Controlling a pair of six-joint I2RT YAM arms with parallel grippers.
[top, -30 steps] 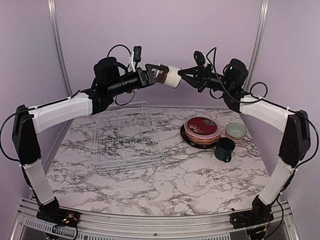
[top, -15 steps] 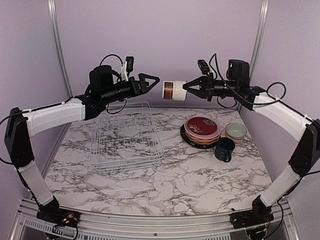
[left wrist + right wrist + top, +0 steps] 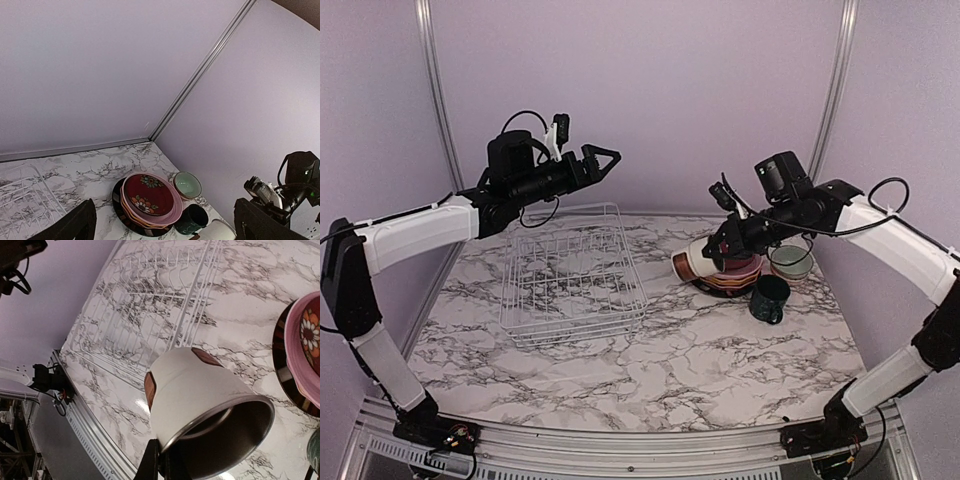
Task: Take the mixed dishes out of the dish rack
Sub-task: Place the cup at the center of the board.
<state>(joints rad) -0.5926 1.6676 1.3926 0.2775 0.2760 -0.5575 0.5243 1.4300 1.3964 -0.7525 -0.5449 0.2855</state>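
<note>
One cup (image 3: 688,266) is in hand: from above, the right claw (image 3: 710,250) clasps it, tipped sideways, just left of the plate stack (image 3: 728,268), while the left claw (image 3: 607,158) hangs spread wide and empty, well left of the stack, over the rack (image 3: 570,275). Left wrist view: its parted fingers (image 3: 75,225) grip nothing, the stack below them. Right wrist view: fingers (image 3: 155,465) pinch only the rim; hard, glossy and likely breakable, the cup could slip from so thin a hold.

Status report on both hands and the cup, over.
Left hand open, empty, raised. Right hand shut on white-and-brown cup, well above table, near plate stack. No dishes seen in dish rack. Nothing seen in the way.
</note>
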